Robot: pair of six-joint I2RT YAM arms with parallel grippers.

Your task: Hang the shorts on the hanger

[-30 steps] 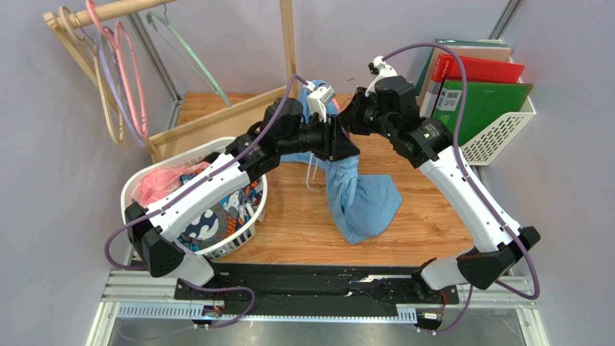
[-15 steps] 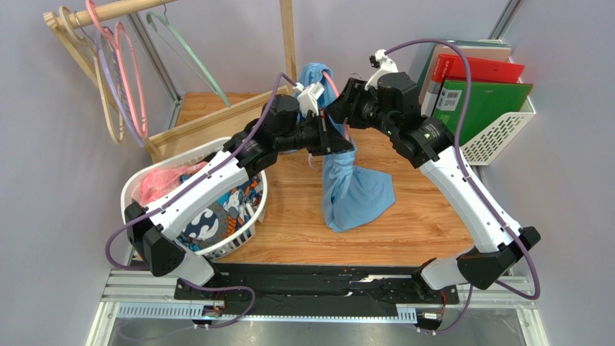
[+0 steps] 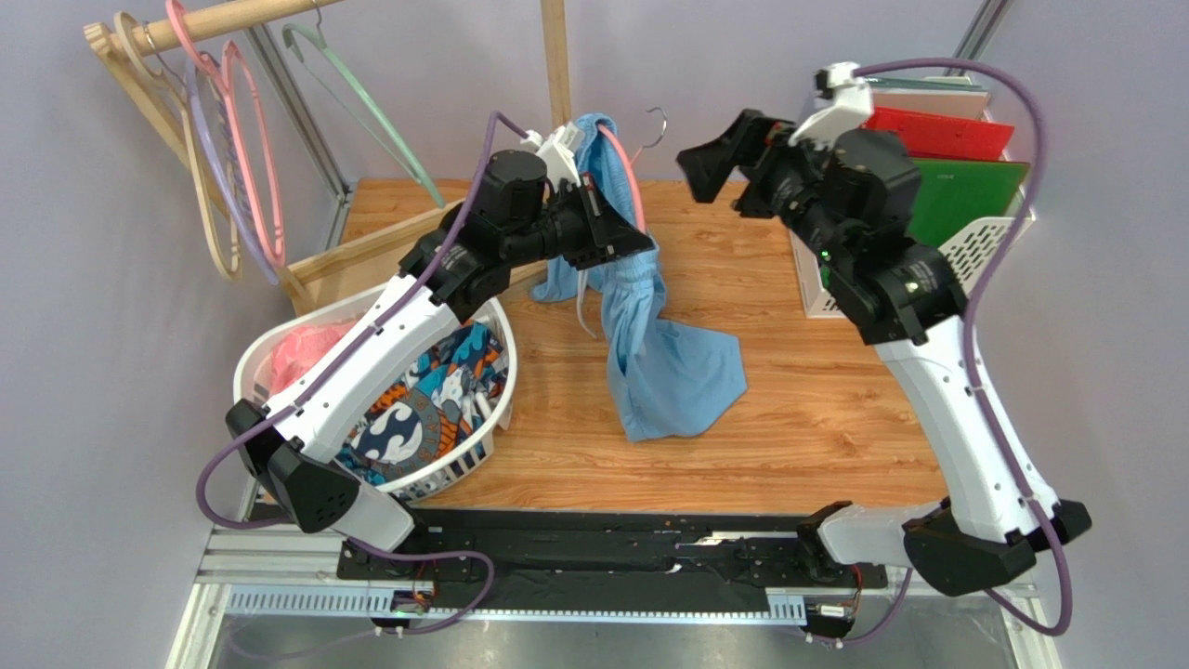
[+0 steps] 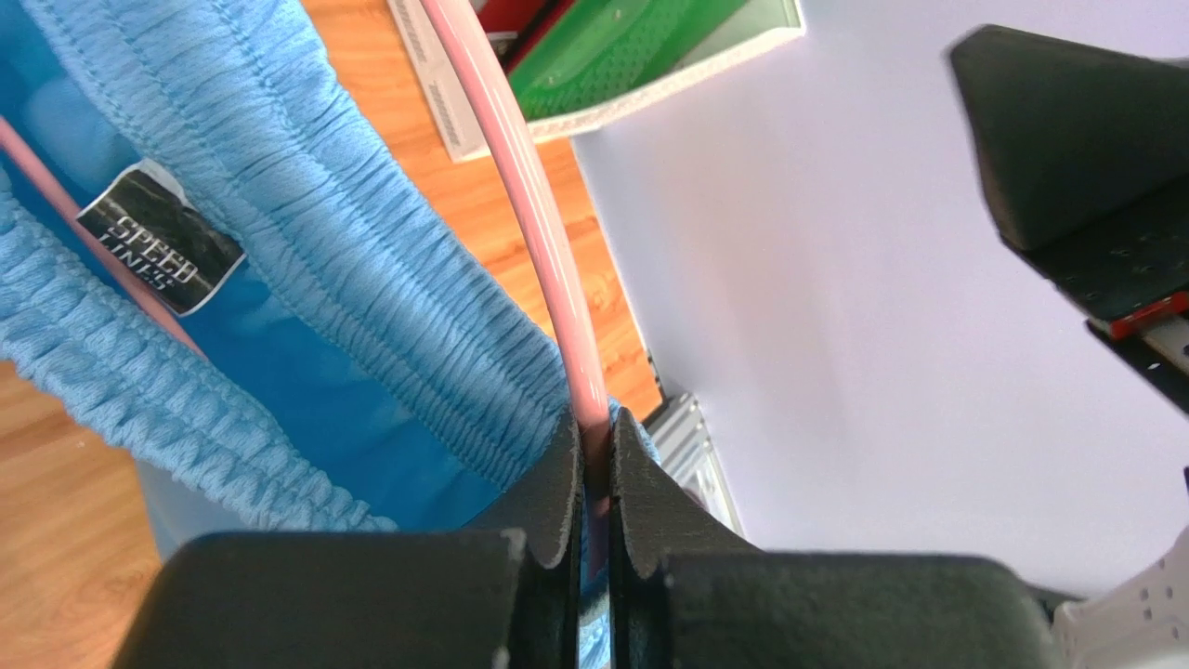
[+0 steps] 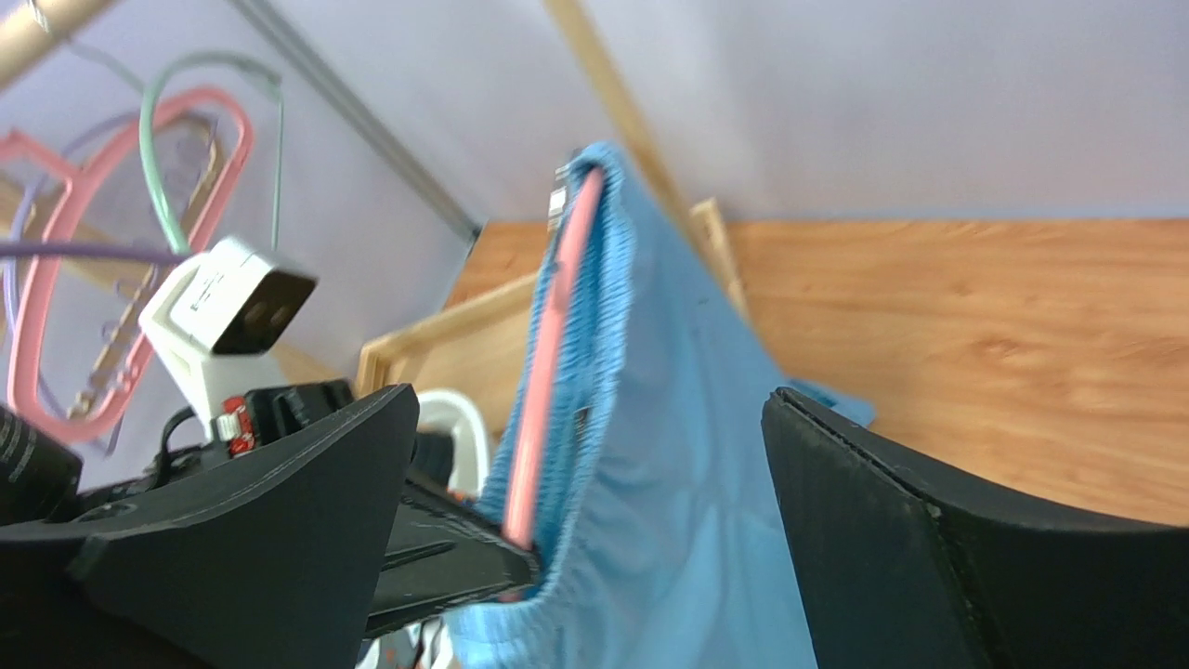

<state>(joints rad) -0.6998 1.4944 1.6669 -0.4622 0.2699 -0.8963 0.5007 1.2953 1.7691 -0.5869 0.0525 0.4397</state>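
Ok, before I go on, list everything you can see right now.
shorts: one, light blue, draped on the hanger, lower part reaching the table
hanger: one, salmon pink, silver hook, held up mid-table
basket: one, white, left
pink garment: one, in basket
patterned cloth: one, blue-orange, in basket
spare hangers: several, pink, mint, wooden, rail top left
file rack: one, white, right, red and green folders
table: one, wooden
left gripper: shut on the hanger
right gripper: open, empty, beside the shorts

shorts (image 3: 670, 377) on hanger (image 3: 631, 174), centre | basket (image 3: 461, 460) left | file rack (image 3: 977, 251) right | spare hangers (image 3: 237, 140) rear-left
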